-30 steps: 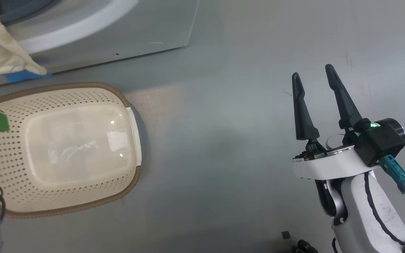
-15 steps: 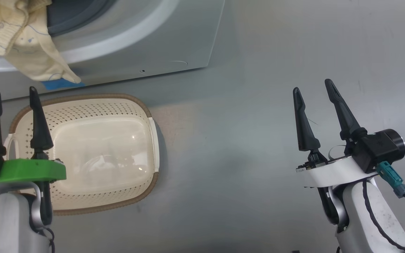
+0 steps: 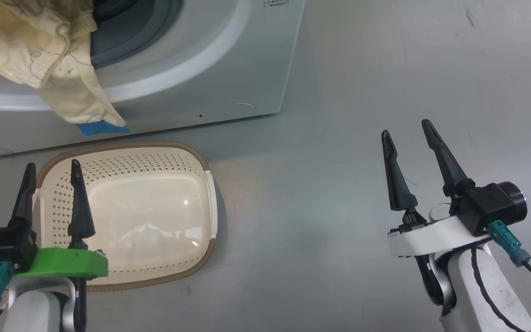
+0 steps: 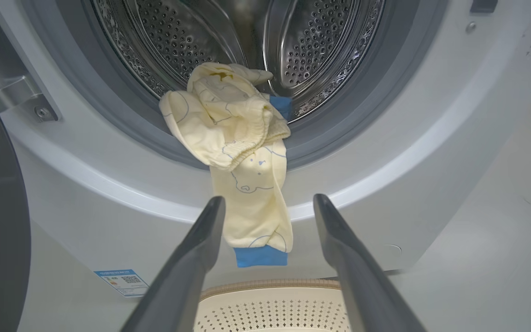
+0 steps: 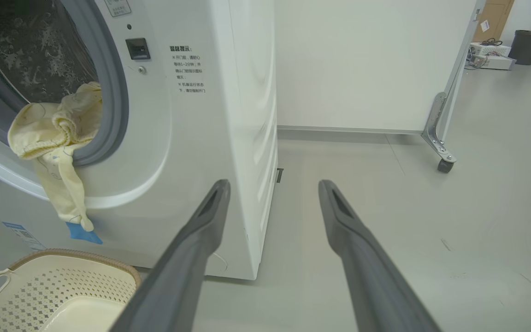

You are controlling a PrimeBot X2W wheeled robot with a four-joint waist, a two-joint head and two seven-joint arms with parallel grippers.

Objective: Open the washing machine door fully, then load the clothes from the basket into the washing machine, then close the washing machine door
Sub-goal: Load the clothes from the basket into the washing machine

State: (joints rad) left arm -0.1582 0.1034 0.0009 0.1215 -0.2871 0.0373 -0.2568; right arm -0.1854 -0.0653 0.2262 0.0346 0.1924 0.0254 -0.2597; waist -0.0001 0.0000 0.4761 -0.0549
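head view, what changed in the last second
The camera swung, sliding the washing machine and basket right and down in frame. The left hand came in from the left edge, open, by the basket's left side. Nothing grasped or released. Unchanged: clothes hang out of the machine's mouth, basket empty, right hand open.

Left gripper (image 3: 52,164) is hovering above the left end of the basket (image 3: 164,146), dark fingers pointing toward its far rim, jaws standing wide apart, nothing between them. Green wrist plate (image 3: 60,263) and pale left forearm (image 3: 35,309) are sitting at the basket's near-left corner. Right gripper (image 3: 406,128) is hanging well right of the basket, jaws likewise spread, empty, with the white right forearm (image 3: 486,286) angling in behind it.
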